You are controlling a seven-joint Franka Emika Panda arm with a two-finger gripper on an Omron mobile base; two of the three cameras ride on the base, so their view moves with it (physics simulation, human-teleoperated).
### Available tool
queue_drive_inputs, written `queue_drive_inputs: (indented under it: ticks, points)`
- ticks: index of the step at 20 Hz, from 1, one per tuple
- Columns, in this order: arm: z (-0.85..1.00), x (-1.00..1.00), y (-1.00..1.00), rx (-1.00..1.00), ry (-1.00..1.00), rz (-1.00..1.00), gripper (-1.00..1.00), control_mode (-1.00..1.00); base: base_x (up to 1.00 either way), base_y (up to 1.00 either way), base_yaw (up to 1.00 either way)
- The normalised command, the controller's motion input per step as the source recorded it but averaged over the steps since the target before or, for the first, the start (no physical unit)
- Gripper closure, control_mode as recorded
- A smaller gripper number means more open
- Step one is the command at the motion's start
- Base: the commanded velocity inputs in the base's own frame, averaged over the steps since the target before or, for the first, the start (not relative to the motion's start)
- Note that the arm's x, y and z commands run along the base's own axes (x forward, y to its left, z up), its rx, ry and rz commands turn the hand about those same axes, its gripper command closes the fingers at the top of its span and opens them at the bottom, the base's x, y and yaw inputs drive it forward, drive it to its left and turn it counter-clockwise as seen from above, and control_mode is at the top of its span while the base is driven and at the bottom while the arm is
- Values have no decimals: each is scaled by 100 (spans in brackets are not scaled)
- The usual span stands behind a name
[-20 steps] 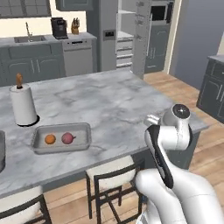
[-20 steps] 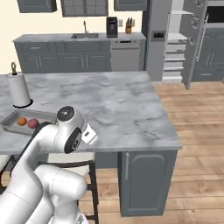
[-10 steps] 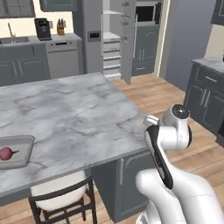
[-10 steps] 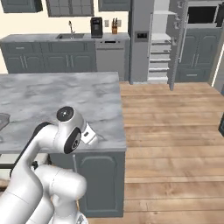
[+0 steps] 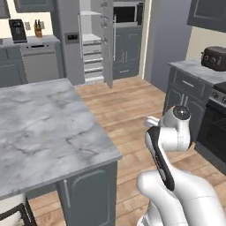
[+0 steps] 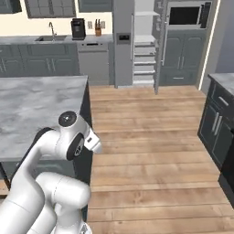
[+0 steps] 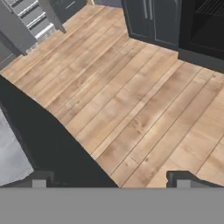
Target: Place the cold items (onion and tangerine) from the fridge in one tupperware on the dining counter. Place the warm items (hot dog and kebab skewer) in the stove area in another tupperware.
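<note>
Gripper [image 7: 109, 178] spread wide, empty, above the wood floor [image 7: 144, 100] beside the counter [image 5: 39, 123]. Stove [image 5: 216, 128] right of counter; warm items unseen. Approach squarely, arm tucked.

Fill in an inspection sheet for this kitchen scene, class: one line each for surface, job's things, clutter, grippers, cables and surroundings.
Surface: grey marble dining counter, the part in view bare.
Job's things: nothing seen.
Clutter: coffee machine and knife block on the back counter; toaster on the side counter.
Grippers: gripper open, holding nothing, over the wooden floor.
Cables: nothing seen.
Surroundings: fridge with its door open and the shelves showing, microwave beside it, sink, dishwasher, oven at the right.
</note>
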Motion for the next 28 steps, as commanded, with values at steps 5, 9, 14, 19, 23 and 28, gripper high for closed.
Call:
queue_drive_inputs:
  ticks: [5, 9, 14, 19, 23, 28]
  points:
    - [0, 0, 0, 0, 0, 0, -100, 100, 8, -100, -31]
    - [0, 0, 0, 0, 0, 0, -100, 100, 18, -100, -45]
    - [0, 0, 0, 0, 0, 0, -100, 100, 12, -93, -50]
    - [0, 0, 0, 0, 0, 0, -100, 100, 2, -83, -51]
    - [0, 0, 0, 0, 0, 0, -100, 100, 0, -59, -52]
    - [0, 0, 0, 0, 0, 0, -100, 100, 0, -43, -51]
